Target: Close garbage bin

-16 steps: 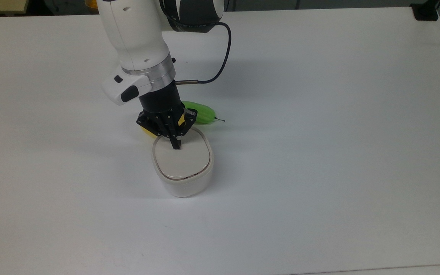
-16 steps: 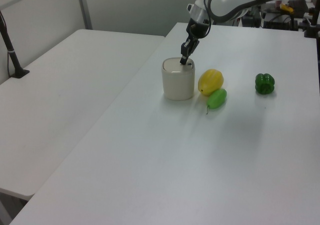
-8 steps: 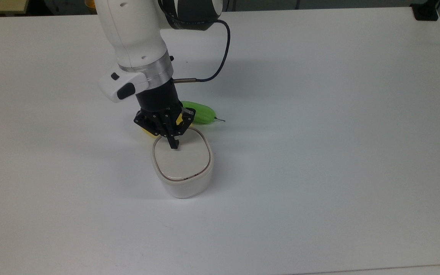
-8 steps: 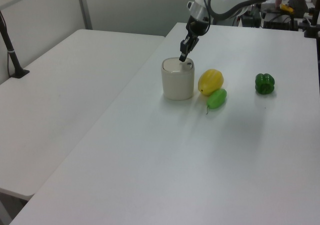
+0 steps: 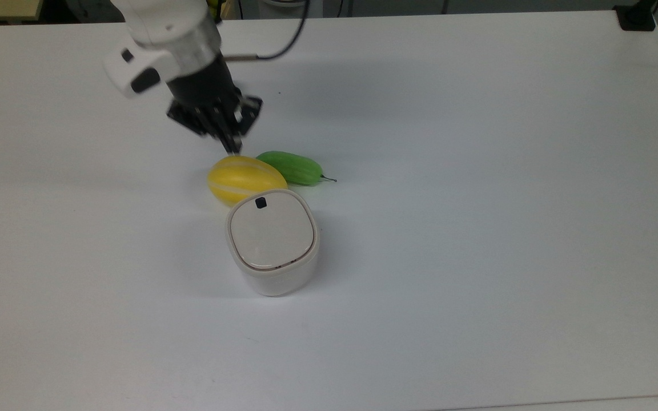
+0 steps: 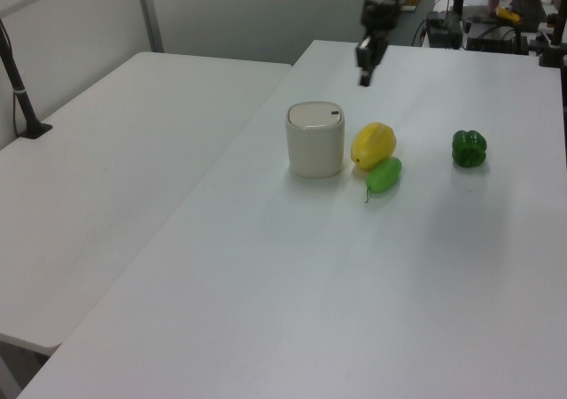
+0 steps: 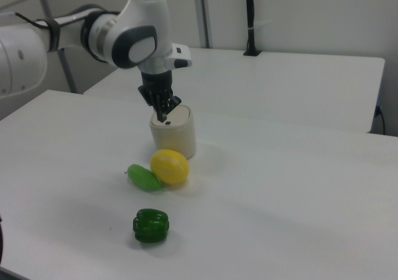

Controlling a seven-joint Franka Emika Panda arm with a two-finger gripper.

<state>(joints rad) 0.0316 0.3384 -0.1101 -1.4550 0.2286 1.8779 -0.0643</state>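
The table point(image 5: 477, 171) under me is a broad white top, plain and matte, with soft shadows; in the left view a second white table point(image 6: 106, 151) stands beside it on the left view's left, with a narrow gap between the two, and a black post point(image 6: 19, 80) rises from a clamp at its far edge. Pale wall panels and grey uprights close the room behind; in the left view's upper right corner there is dark clutter of equipment, too small for me to make out.

The bin point(image 5: 273, 248) stands upright near the middle of my table, a white tub with a flat beige lid point(image 5: 272, 235) lying level in its rim, shut, the small black button point(image 5: 260, 202) at the edge nearest the fruit. A yellow melon point(image 5: 245, 179) touches or nearly touches the bin on that side; a green cucumber point(image 5: 290, 167) lies against the melon; a green pepper point(image 6: 469, 147) sits well apart, at the left view's right.

My claw point(image 5: 231, 144) hangs in the air above the table, clear of the bin, pointing down; its fingers appear pressed together with nothing between them, though the top view blurs them somewhat.
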